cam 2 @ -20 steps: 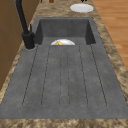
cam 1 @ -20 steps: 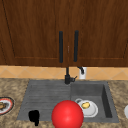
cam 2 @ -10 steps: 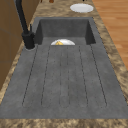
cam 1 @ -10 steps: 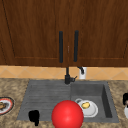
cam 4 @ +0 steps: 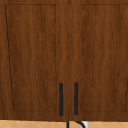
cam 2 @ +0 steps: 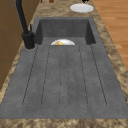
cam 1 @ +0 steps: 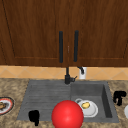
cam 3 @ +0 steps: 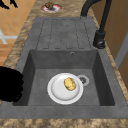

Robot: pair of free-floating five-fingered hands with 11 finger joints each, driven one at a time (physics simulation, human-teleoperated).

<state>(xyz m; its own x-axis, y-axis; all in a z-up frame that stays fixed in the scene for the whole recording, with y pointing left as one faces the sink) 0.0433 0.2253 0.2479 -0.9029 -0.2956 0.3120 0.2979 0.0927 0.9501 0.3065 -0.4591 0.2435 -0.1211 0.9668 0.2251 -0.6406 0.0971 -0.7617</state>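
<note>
Right hand hangs over the counter just beside the sink's right rim, fingers curled downward and closed on nothing. In the right side view a large black shape at the near left edge appears to be the same hand, though its outline there is too vague to be sure. The nearest thing to it is a white plate on the counter right of the sink; another lies flat on the basin floor, carrying a small yellow piece of food. From the fingers, the basin plate lies to the left, lower, and farther from the front camera, with the basin wall between.

The plate is round and so has no long axis; it faces straight up. In the right side view the plate sits beside the drain, and the food is a short oval, its longer dimension running roughly along the length of the sink.

Left hand hangs at the front edge of the draining board, fingers curled down, holding nothing, well apart from the plate. A red ball stands between that hand and the plate. The right hand is the nearer one.
</note>
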